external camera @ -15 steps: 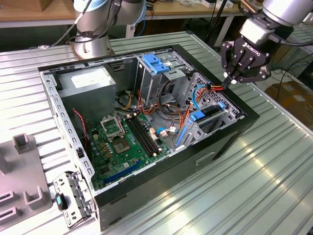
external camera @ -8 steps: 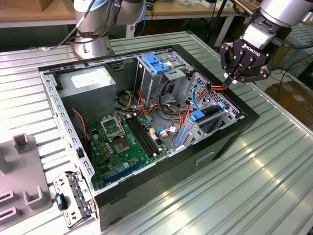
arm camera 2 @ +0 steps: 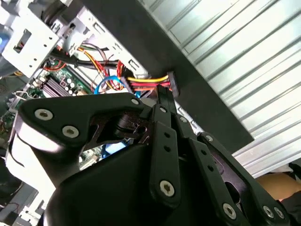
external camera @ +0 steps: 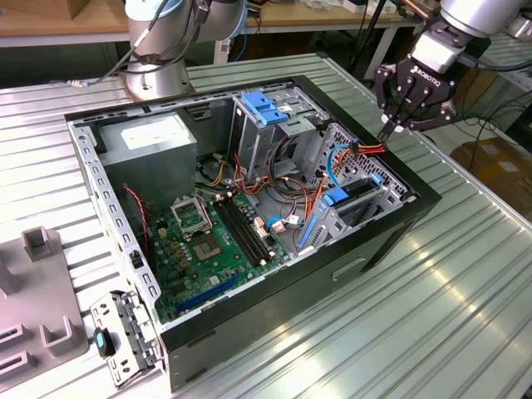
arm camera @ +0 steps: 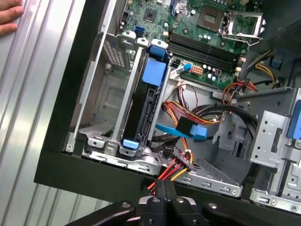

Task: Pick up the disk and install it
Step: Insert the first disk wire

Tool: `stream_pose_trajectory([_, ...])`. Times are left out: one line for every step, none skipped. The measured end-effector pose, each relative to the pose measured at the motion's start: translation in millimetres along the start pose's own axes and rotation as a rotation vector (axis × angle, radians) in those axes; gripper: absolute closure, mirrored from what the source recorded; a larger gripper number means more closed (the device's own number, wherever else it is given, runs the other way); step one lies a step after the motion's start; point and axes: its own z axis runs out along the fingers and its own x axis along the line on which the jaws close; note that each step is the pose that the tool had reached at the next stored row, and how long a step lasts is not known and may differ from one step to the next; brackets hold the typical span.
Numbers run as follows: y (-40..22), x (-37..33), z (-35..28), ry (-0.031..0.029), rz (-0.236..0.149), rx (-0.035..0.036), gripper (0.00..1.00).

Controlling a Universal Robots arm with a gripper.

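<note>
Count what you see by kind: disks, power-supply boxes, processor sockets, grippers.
disk: 1
power-supply box: 1
processor socket: 1
gripper: 1
Total: 4

I'm working in a robotics lab or electronics workshop. My arm's base (external camera: pixel 162 50) is bolted onto a ribbed aluminium table (external camera: pixel 416 316) that fills the lower right of the exterior view. At frame centre an open PC case (external camera: pixel 249 208) lies on its side, motherboard (external camera: pixel 208 241) and loose cables (external camera: pixel 283 195) bare. At lower left there's a grey jig (external camera: pixel 37 291). Along the top edge runs a wooden bench (external camera: pixel 332 17), wires dangling below. Someone's hand (arm camera: pixel 9 19) rests on the table, upper left of the first wrist view.
</note>
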Motion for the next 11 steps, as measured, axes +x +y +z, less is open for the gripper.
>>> stream_pose_trajectory([-0.5,0.2,0.3,0.0002,-0.014,-0.0011,0.89])
stream_pose_trajectory([-0.5,0.1,0.6,0.0006,-0.036,-0.0027,0.89])
stream_pose_trajectory([-0.5,0.1,0.9,0.0008,-0.052,-0.0039,0.89])
stream_pose_trajectory([-0.6,0.2,1.4,0.0010,-0.076,-0.0057,0.89])
stream_pose_trajectory([-0.6,0.2,1.8,0.0012,-0.094,-0.0067,0.89])
stream_pose_trajectory([-0.6,0.3,2.3,0.0021,-0.116,-0.0069,0.89])
stream_pose_trajectory([-0.7,0.3,2.5,0.0031,-0.129,-0.0053,0.89])
stream_pose_trajectory([-0.7,0.4,2.7,0.0053,-0.147,-0.0011,0.89])
stream_pose_trajectory([-0.6,0.4,2.9,0.0075,-0.164,0.0032,0.89])
stream_pose_trajectory([-0.6,0.3,2.9,0.0119,-0.187,0.0114,0.89])
stream_pose_trajectory([-0.6,0.3,3.0,0.0147,-0.201,0.0177,0.89])
